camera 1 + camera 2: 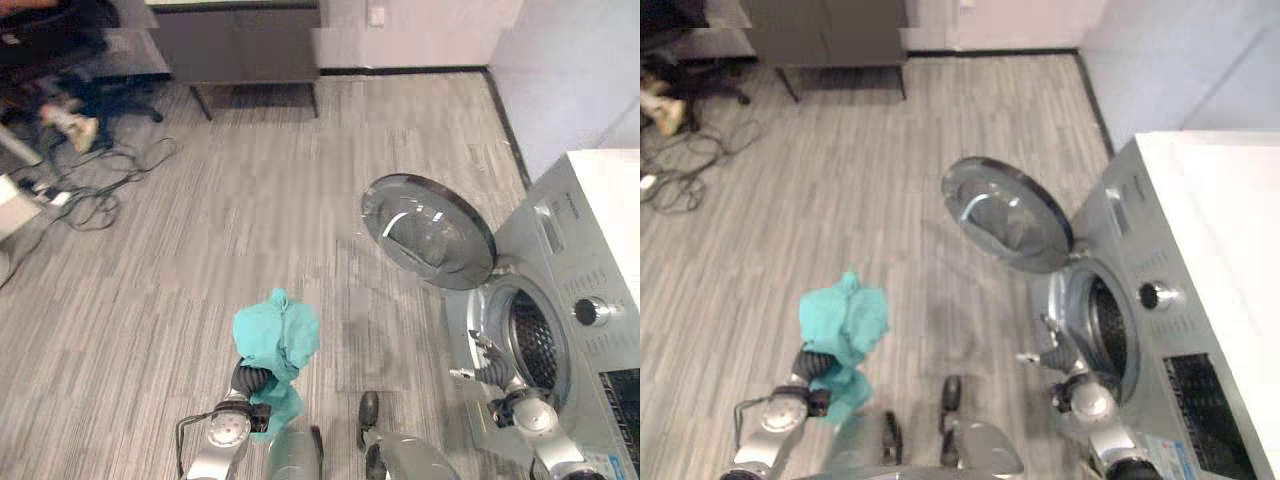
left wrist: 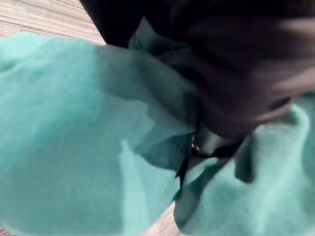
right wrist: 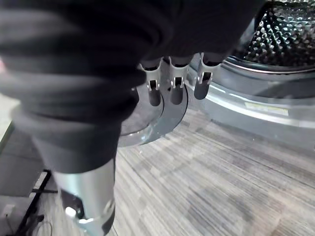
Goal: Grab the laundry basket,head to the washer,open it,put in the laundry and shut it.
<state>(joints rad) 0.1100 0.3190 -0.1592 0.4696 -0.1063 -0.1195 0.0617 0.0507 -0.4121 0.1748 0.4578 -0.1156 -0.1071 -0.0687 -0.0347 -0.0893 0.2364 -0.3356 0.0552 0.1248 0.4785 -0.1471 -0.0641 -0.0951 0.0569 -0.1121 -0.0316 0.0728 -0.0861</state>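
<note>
Grey wood-look floor; silver front-loading washer (image 1: 560, 330), round glass door (image 1: 428, 232) swung wide. Left hand (image 1: 252, 382) clamped on bunched teal cloth (image 1: 277, 338), held up well left of drum opening (image 1: 532, 340). Right hand (image 1: 488, 362) nearer drum, fingers (image 3: 172, 88) relaxed, empty.

Soft teal cloth (image 1: 277, 335); glossy glass washer door (image 1: 428, 232).

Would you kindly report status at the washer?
Left hand shut on teal cloth. Right hand open, empty, by the drum. Washer door open. Path unobstructed.
</note>
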